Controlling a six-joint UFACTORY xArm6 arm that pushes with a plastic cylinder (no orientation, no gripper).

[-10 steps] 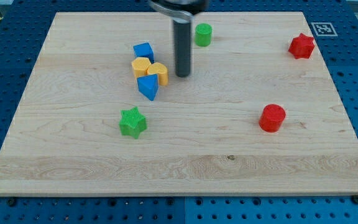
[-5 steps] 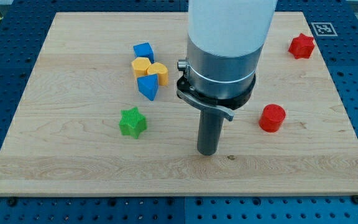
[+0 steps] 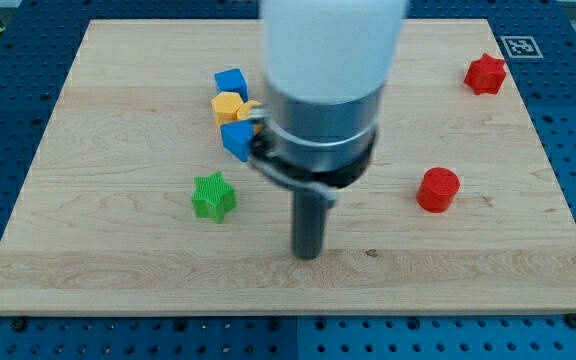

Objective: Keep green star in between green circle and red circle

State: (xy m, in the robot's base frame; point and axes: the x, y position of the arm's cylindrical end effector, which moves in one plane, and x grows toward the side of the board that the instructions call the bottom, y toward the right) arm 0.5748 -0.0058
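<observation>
No containers on board. Tip sits right of green star, apart; no gripper fitted. Arm hides green circle, pt of yellow block.

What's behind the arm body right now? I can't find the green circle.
The arm covers the board's upper middle; no green circle shows, so it may be hidden there. At its left edge the yellow blocks are partly covered. My tip sits right of the green star.

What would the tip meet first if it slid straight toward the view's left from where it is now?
Probably nothing. My tip sits lower in the view than the green star, so a straight leftward line looks free to the board's edge, passing below the star, though the margin is hard to judge.
</observation>
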